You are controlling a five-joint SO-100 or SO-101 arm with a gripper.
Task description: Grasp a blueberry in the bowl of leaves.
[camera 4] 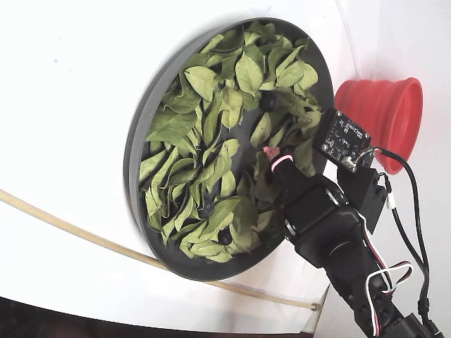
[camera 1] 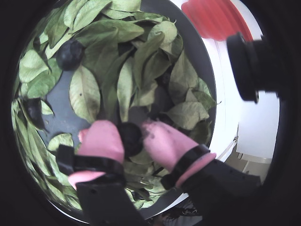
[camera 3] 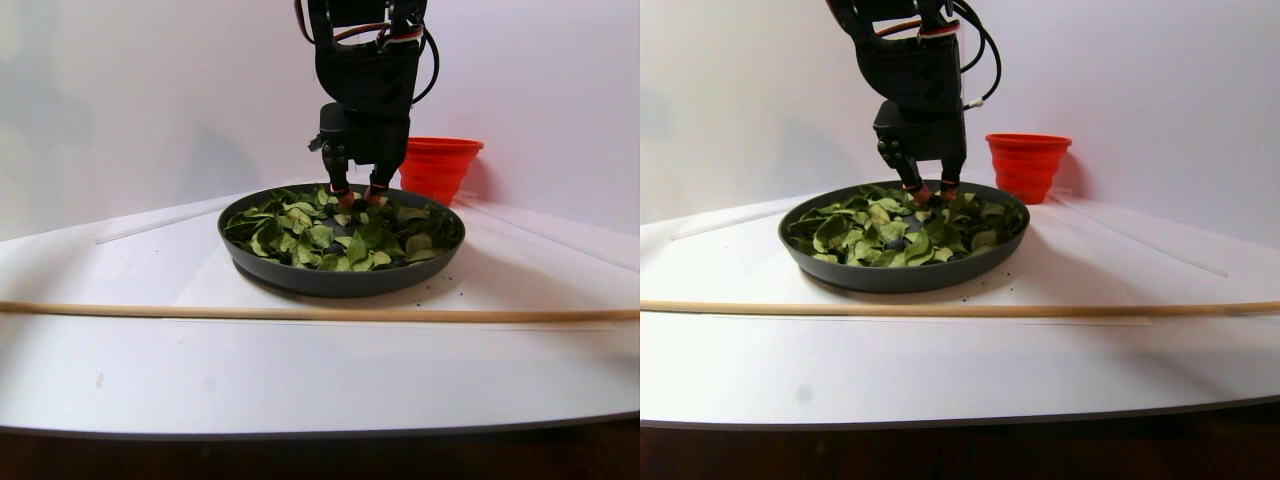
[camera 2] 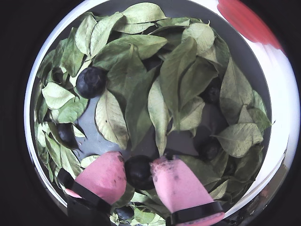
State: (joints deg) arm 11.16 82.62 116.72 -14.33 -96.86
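The pink-padded claw [camera 2: 145,168], narrowly parted, brackets a round dark blueberry [camera 2: 139,171] lying squarely between its fingertips among green leaves [camera 2: 176,75].

Bright even light; wrist views fisheye, black vignette; soft shadow beside bowl [camera 3: 340,275].

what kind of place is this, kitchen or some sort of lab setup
Most likely a tabletop robot test setup, not a kitchen. A plain white table against a bare wall holds a dark-grey bowl of leaves, a red cup and the arm's pink-tipped gripper.
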